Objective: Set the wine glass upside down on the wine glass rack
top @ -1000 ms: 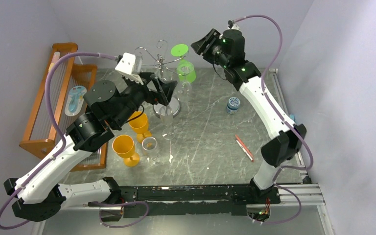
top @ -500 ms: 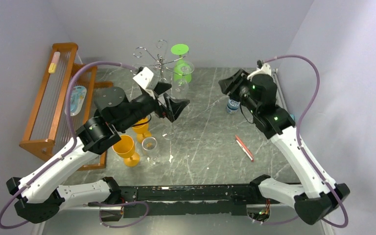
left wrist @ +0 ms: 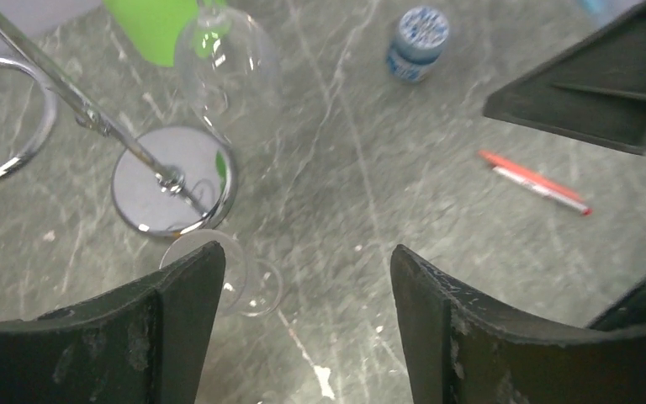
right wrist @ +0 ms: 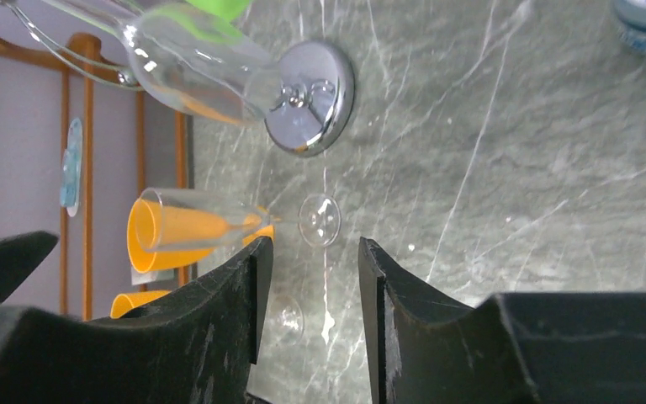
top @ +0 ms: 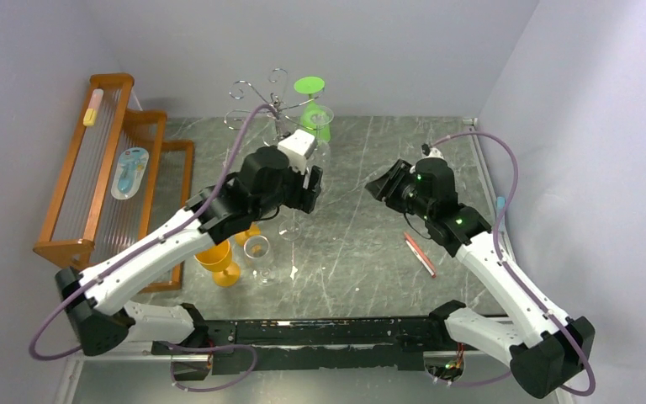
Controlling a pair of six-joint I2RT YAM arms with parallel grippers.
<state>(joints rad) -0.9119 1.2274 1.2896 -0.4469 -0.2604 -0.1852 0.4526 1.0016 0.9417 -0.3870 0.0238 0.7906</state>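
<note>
Your left pincer [left wrist: 303,278] is released and empty above the table [left wrist: 437,168]. Just beyond it, on the far side, the wine glass [left wrist: 227,71] hangs bowl-down, axis upright, from the wine glass rack [left wrist: 172,181]. Your right pincer [right wrist: 313,252], also released, is farther off.

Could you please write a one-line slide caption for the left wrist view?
Left gripper, jaws open, above the base of the wine glass rack, clear wine glass beside its pole.
</note>
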